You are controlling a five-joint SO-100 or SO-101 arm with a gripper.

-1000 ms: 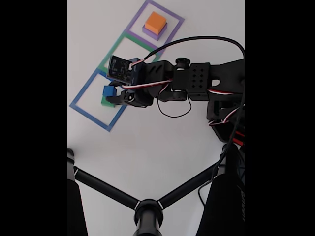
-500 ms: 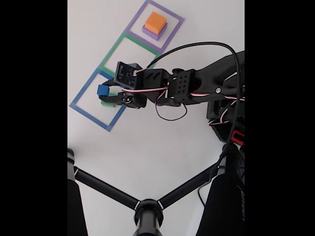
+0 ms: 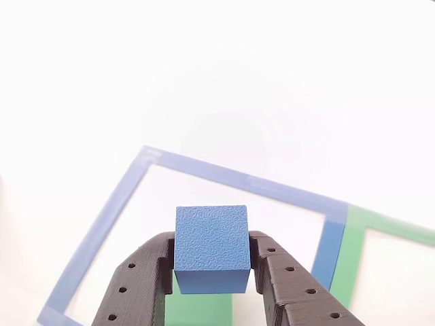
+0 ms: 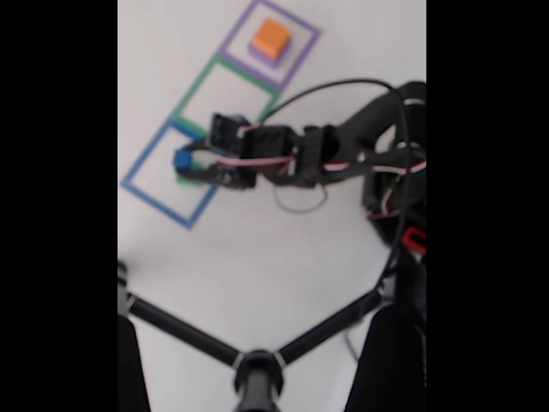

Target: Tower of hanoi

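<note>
Two black fingers (image 3: 139, 285) of the gripper (image 4: 190, 166) pinch the blue cube (image 3: 211, 248) from either side, held over the blue square outline (image 3: 109, 217) with the green block (image 4: 184, 178) just under it. Since half a second ago the arm has stayed in about the same place. Orange block (image 4: 271, 36) sits on purple block (image 4: 264, 55).
</note>
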